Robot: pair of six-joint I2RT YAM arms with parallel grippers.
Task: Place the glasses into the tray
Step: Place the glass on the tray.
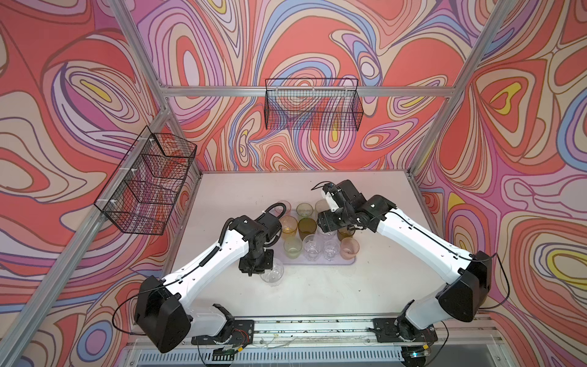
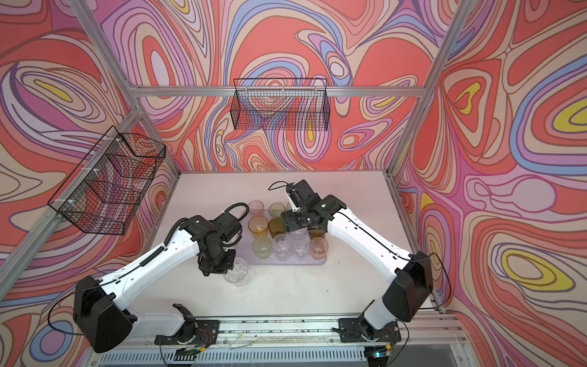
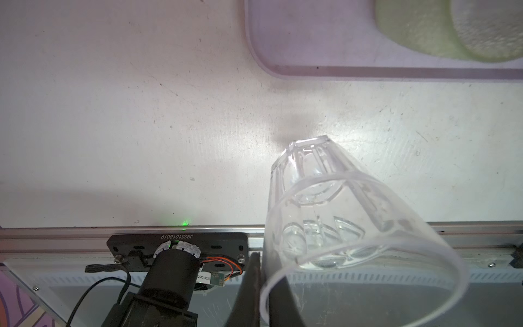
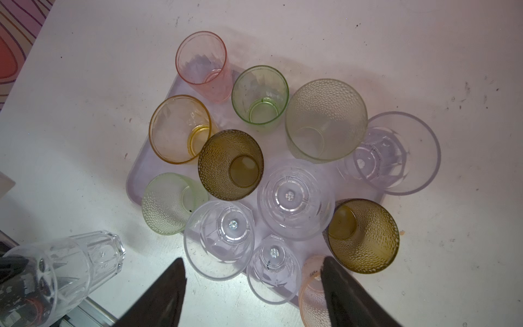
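The pale lavender tray [image 1: 349, 262] [image 2: 320, 262] [image 4: 133, 181] lies mid-table with several glasses upright in it, among them pink [image 4: 202, 65], green [image 4: 259, 94], amber [image 4: 179, 128], olive-brown [image 4: 230, 164] and clear [image 4: 294, 198] ones. My left gripper [image 3: 261, 263] [image 1: 255, 268] is shut on the rim of a clear faceted glass [image 3: 339, 215] [image 1: 272, 274] [image 2: 237, 273] [image 4: 62, 269]. This glass hangs tilted over bare table just in front of the tray's near left corner [image 3: 266, 68]. My right gripper [image 4: 252, 263] [image 1: 328, 222] hovers open above the tray's glasses, holding nothing.
Two black wire baskets hang on the walls, one at the back [image 1: 313, 105] and one on the left [image 1: 146, 187]. The arms' mounting rail [image 1: 311, 330] runs along the front edge. The white table [image 1: 317, 295] shows between tray and rail.
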